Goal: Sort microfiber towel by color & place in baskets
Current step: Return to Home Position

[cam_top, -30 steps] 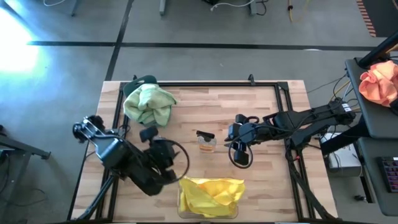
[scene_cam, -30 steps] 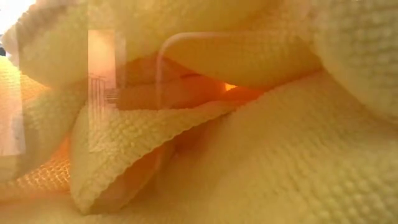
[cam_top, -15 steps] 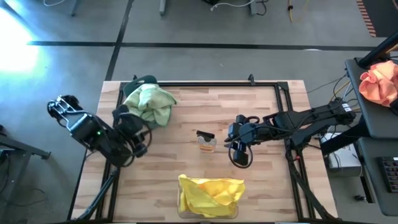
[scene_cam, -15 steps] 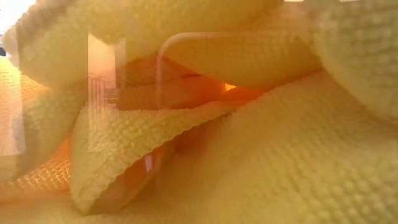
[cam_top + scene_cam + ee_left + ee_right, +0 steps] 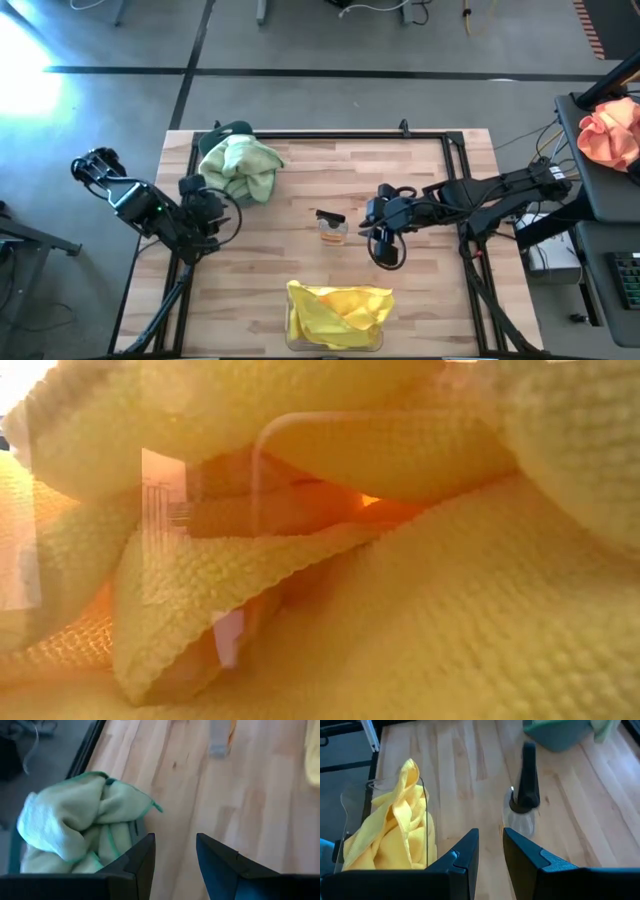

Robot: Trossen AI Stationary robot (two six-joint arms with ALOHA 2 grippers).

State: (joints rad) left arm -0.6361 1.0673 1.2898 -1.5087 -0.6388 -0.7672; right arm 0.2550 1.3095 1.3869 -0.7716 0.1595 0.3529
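Note:
Pale green microfiber towels (image 5: 240,168) lie heaped in the teal basket (image 5: 232,130) at the table's far left; they also show in the left wrist view (image 5: 75,830). Bright yellow towels (image 5: 338,312) fill the clear basket (image 5: 292,338) at the near edge, seen again in the right wrist view (image 5: 390,840). They fill the low view (image 5: 400,610). My left gripper (image 5: 222,203) hangs open just near-side of the green heap, its open fingers (image 5: 175,855) over bare wood. My right gripper (image 5: 370,222) waits mostly shut at mid-table, right of centre (image 5: 490,850).
A small amber-and-black object (image 5: 332,228) stands at the table's middle, just left of my right gripper (image 5: 524,805). An orange-pink cloth (image 5: 610,132) lies on a stand off the table's right side. Bare wood (image 5: 300,260) stretches between the two baskets.
My left arm has swung from beside the clear basket at the near edge toward the table's left and far side, ending beside the green towels. The towels and baskets lie as before.

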